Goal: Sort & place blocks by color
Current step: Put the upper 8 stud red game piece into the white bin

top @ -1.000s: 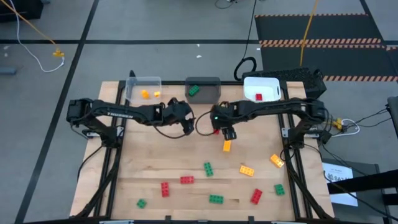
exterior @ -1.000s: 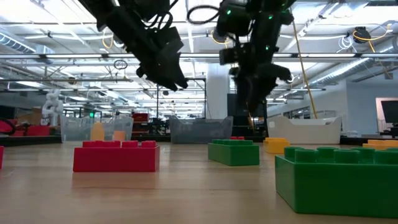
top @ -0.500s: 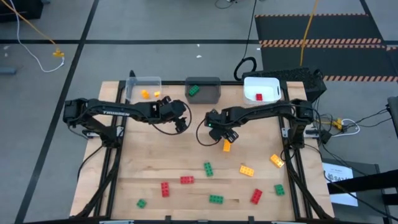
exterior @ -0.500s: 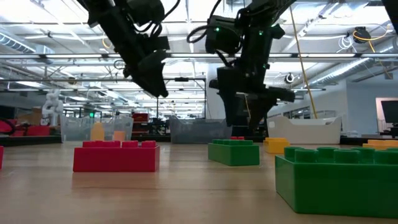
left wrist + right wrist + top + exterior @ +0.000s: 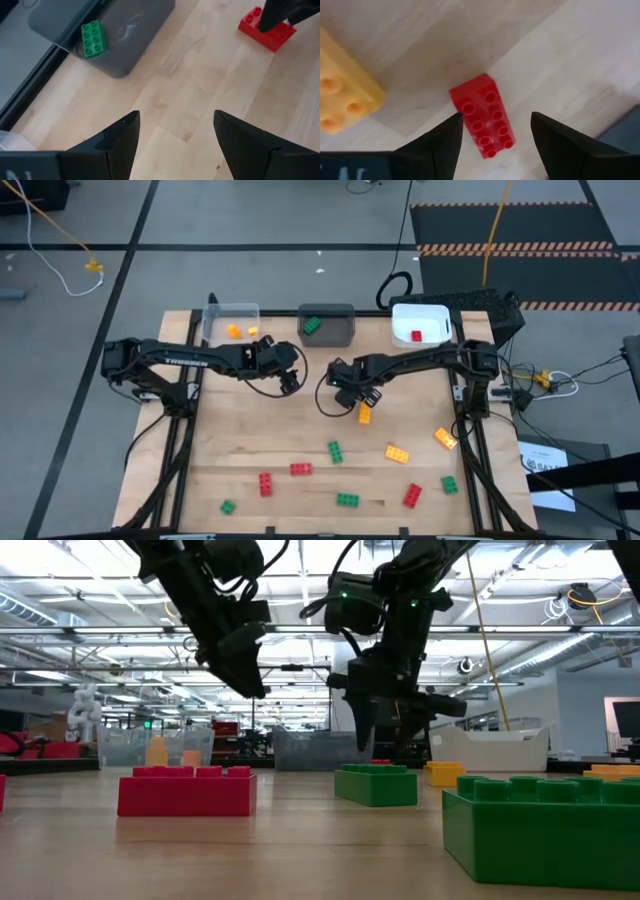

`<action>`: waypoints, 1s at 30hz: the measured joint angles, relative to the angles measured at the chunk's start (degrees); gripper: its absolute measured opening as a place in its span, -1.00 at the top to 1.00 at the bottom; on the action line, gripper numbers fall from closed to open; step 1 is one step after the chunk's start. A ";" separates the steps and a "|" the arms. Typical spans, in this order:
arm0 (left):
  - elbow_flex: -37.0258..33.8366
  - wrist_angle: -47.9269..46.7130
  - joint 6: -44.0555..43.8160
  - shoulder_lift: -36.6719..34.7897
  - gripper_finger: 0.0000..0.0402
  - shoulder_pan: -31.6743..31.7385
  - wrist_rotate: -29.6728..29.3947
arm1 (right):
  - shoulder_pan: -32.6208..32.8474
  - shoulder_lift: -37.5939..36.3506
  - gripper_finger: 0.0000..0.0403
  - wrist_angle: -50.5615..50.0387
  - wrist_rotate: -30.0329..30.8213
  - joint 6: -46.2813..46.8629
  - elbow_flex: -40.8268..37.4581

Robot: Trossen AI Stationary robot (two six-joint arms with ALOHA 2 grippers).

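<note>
Hovering right gripper (image 5: 492,145): fingers spread wide, empty, low over a red brick (image 5: 484,117) at table centre in the high view; brick lies flat on the wood, between the fingers' line, not touched
Orange brick (image 5: 342,97): just beside the red one, apart from it; in the high view just lower right of the gripper
Left gripper (image 5: 175,145): wide apart, empty, held above the table left of centre, near the dark grey bin (image 5: 107,37)
Dark grey bin contents: one green brick (image 5: 93,38)
Clear bin (image 5: 231,321): upper left of table, two orange bricks inside
White bin (image 5: 420,323): upper right, one red brick inside
Loose bricks: red, green, orange scattered across the lower half of the table (image 5: 240,435) in the high view
</note>
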 joint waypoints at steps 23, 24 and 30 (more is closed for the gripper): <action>0.00 0.21 -0.11 0.00 -0.27 0.00 0.00 | -2.58 -0.26 0.15 3.44 -0.35 9.88 -5.90; 0.00 0.19 -0.11 0.00 -0.27 0.00 0.00 | -2.51 -0.29 0.22 3.03 -0.32 10.84 -5.90; 0.00 0.19 -0.23 0.02 -0.27 -0.01 0.00 | -2.28 -0.98 0.43 1.11 -0.15 17.37 -5.95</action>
